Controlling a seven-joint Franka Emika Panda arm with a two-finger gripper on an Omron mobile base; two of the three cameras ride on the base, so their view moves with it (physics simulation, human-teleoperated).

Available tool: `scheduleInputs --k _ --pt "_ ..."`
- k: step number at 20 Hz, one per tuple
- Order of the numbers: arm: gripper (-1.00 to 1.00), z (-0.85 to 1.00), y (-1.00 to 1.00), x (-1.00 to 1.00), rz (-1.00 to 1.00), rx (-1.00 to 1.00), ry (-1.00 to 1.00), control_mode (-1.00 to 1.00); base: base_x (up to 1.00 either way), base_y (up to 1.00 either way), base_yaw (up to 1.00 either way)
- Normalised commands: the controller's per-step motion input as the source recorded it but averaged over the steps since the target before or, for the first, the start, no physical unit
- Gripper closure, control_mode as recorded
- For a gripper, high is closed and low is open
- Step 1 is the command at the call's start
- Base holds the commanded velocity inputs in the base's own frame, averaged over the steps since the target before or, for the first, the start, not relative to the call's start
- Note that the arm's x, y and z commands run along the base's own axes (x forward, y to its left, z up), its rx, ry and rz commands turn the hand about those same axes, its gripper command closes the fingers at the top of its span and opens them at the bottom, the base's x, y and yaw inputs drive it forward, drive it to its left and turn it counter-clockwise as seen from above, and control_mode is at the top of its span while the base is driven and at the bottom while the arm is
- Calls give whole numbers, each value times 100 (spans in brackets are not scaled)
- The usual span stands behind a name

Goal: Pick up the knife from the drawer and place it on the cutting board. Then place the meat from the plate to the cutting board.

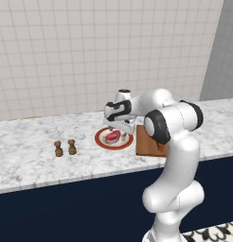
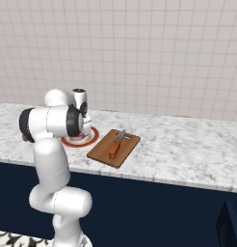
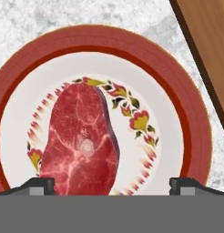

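I have the gripper (image 3: 112, 184) spread wide over the plate (image 3: 186, 113), holding nothing. The meat (image 3: 82, 141) lies left of centre in the hand view, on the plate's cream middle, its long axis running from frame bottom up towards the top, narrowing there. I judge it soft, light and slick, so I'd pinch across its narrow width near the middle. The knife (image 2: 116, 144) already rests on the cutting board (image 2: 103, 153).

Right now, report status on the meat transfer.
Gripper open, above the plate. Meat on plate, not gripped. Knife on cutting board. Nothing blocking.
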Motion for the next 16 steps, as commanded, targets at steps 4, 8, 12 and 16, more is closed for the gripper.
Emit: scheduleInputs --k 4,8,12,16 --pt "-100 -8 0 18 0 0 -1 -100 0 0 0" --pt "-100 -14 0 25 0 0 0 -100 0 0 0" --pt "-100 -24 -1 7 0 0 0 -100 0 0 0" --pt "-100 -24 -5 17 0 0 0 -100 0 0 0"
